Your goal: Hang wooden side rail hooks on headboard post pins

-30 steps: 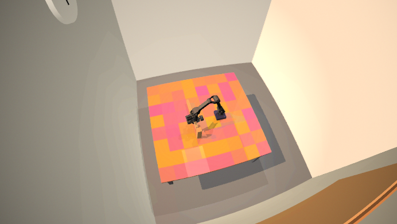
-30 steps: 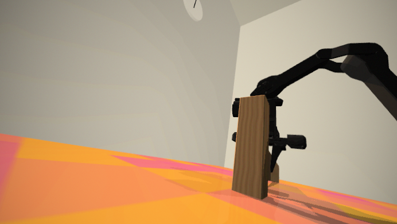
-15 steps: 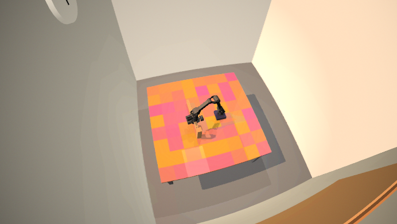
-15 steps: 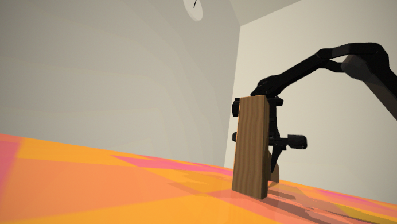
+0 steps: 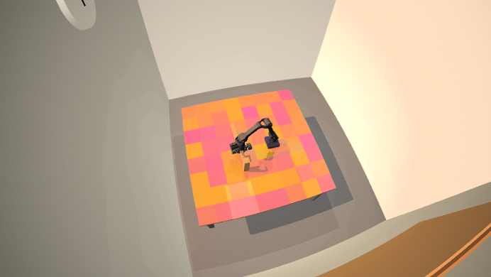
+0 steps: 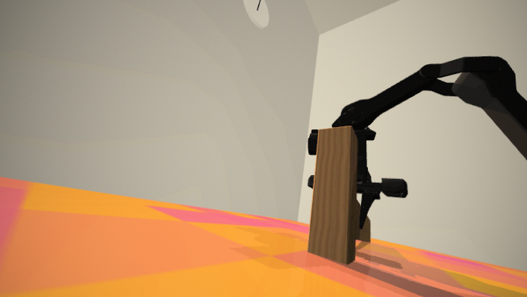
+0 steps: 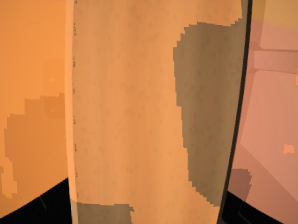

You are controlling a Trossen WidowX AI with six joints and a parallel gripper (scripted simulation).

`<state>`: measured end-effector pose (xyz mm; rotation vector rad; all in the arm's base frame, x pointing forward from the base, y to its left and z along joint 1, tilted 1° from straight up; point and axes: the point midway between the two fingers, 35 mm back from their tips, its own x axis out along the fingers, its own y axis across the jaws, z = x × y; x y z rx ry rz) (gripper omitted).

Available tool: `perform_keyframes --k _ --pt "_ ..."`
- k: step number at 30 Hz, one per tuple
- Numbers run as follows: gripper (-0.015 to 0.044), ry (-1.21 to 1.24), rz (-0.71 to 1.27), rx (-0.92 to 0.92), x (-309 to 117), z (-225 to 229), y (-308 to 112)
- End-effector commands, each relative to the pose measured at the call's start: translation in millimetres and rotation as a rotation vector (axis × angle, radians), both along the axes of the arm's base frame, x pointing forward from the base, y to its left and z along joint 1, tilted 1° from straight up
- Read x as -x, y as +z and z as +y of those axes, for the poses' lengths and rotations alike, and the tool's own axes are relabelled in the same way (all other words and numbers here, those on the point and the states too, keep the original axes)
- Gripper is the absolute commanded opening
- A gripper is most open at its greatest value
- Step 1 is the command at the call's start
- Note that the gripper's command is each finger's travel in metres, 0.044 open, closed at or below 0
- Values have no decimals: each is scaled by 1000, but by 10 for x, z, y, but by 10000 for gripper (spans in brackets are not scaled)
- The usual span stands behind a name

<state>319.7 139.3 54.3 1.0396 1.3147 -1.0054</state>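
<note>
The wooden side rail runs through my gripper, which is shut on it. In the wrist view the rail fills the middle, with a dark finger on each side at the bottom. The headboard post stands upright on the table. My gripper is just behind the post in the exterior view, partly hidden by it. The rail's near end is close to the post; whether they touch cannot be told. The steel hooks, pins and slot are hidden. The rail's far end reaches away from the post, low near the table.
The arm's dark base stands on the patchwork table, to the right of the rail in the top view. The arm arches over from it. Shadows of arm and post fall on the table. Walls surround the table, with a round clock high up.
</note>
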Motion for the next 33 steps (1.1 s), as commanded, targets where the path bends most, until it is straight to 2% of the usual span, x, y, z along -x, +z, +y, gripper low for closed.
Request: perform_keyframes --k 1,33 --pt "0 -4 -8 -5 -25 18 36" --pt "0 -4 -8 -5 -7 52 15"
